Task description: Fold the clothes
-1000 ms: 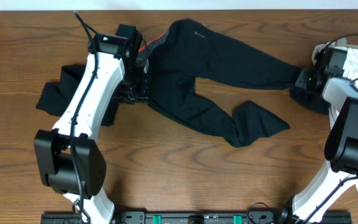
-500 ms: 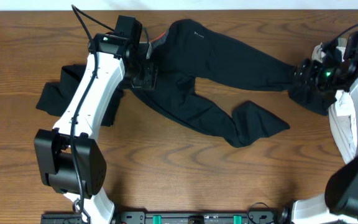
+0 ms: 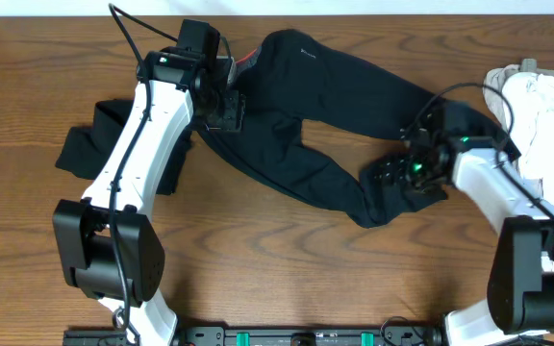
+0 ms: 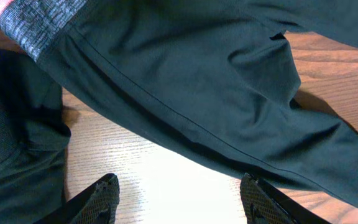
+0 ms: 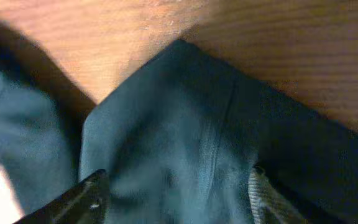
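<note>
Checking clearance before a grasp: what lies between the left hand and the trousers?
Bare table separates the open left hand from the trousers, in the left wrist view.

Moved: right gripper (image 3: 390, 179) left the far end of upper trouser leg and swung inward. Now over folded cuff (image 5: 185, 124) of lower leg of trousers (image 3: 325, 96), fingers (image 5: 86, 196) spread, cuff cloth under and between them. White garments (image 3: 546, 106), earlier partly behind right arm, still partly covered by it. Left gripper (image 3: 227, 108) shifted up toward waistband (image 4: 33, 25). Its jaws are wider than a second ago, bare table (image 4: 166, 180) between fingertips, trouser cloth just ahead.
</note>
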`<state>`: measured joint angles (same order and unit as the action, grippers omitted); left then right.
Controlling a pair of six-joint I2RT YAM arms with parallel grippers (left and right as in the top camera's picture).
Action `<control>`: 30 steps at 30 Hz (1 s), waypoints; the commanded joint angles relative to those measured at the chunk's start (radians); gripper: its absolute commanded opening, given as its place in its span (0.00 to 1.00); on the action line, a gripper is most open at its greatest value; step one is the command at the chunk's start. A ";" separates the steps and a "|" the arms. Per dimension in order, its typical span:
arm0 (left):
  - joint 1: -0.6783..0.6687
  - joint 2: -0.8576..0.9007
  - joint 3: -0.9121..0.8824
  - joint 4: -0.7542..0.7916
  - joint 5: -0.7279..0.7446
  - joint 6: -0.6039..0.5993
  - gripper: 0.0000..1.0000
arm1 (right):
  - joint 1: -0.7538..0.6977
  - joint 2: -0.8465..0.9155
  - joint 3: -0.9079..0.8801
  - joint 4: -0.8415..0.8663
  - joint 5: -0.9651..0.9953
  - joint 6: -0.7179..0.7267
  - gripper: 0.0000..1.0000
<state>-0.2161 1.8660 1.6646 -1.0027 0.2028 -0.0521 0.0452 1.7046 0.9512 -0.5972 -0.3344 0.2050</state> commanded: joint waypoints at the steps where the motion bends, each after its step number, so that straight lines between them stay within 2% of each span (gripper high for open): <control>1: 0.002 0.003 0.002 -0.007 -0.008 0.003 0.65 | 0.014 -0.003 -0.037 0.048 0.080 0.072 0.57; 4: 0.002 0.003 0.002 -0.009 -0.008 0.003 0.65 | 0.014 -0.003 -0.046 0.061 0.114 0.083 0.47; 5: 0.002 0.003 0.002 -0.009 -0.008 0.003 0.65 | 0.014 -0.003 -0.046 0.058 0.126 0.083 0.38; 9: 0.002 0.003 0.002 -0.009 -0.008 0.003 0.65 | 0.012 -0.004 -0.043 0.053 0.129 0.083 0.17; 13: 0.002 0.003 0.002 -0.008 -0.008 0.003 0.65 | -0.005 -0.029 -0.019 0.007 0.124 0.078 0.02; 17: 0.002 0.005 -0.003 -0.004 -0.009 0.006 0.65 | -0.031 -0.111 0.005 -0.063 0.123 0.041 0.01; 25: 0.002 0.028 -0.092 0.083 -0.008 0.006 0.65 | -0.078 -0.387 0.005 -0.159 0.121 0.025 0.01; 26: 0.002 0.032 -0.114 0.109 -0.008 0.007 0.65 | -0.080 -0.410 0.005 -0.172 0.121 0.026 0.03; 30: 0.001 0.060 -0.203 0.230 -0.006 0.022 0.65 | -0.069 -0.410 -0.002 -0.179 0.117 0.027 0.22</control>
<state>-0.2161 1.8881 1.5116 -0.8040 0.2031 -0.0490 -0.0269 1.2793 0.9451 -0.7738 -0.2161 0.2424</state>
